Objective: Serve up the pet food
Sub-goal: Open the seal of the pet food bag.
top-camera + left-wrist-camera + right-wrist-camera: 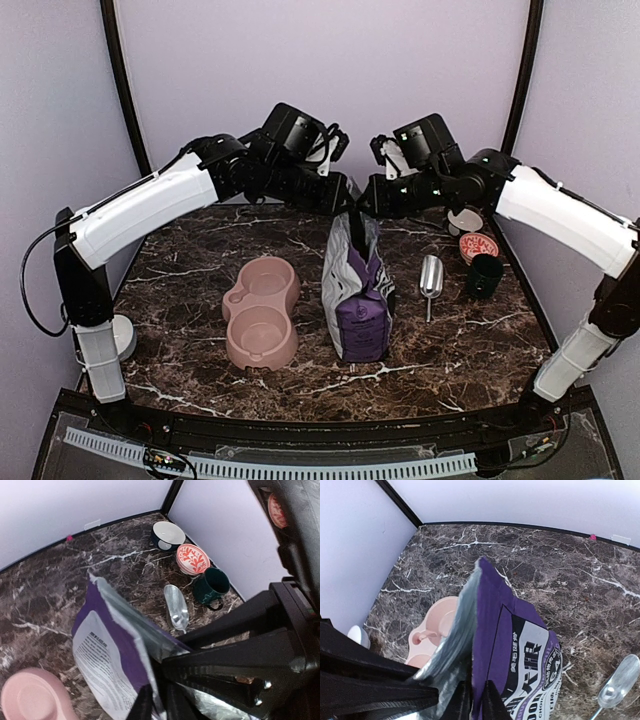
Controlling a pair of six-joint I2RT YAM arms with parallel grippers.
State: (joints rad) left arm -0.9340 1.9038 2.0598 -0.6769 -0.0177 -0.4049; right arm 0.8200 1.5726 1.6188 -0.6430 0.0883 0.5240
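Pretty clearly a robotics lab test booth, not anyone's kitchen. Plain pale walls (320, 60) close it in on three sides, with black frame posts (122, 80) at the corners, and a dark marble-look tabletop (180, 250) fills the whole floor of it. A white-and-black left arm (140, 212) and right arm (560, 215) are mounted at the near edge, and a white slotted cable duct (300, 468) runs along the front. The homey stuff includes a pink double bowl (262, 312), a purple-and-white bag (357, 290), a metal scoop (431, 277) and a dark mug (485, 277).
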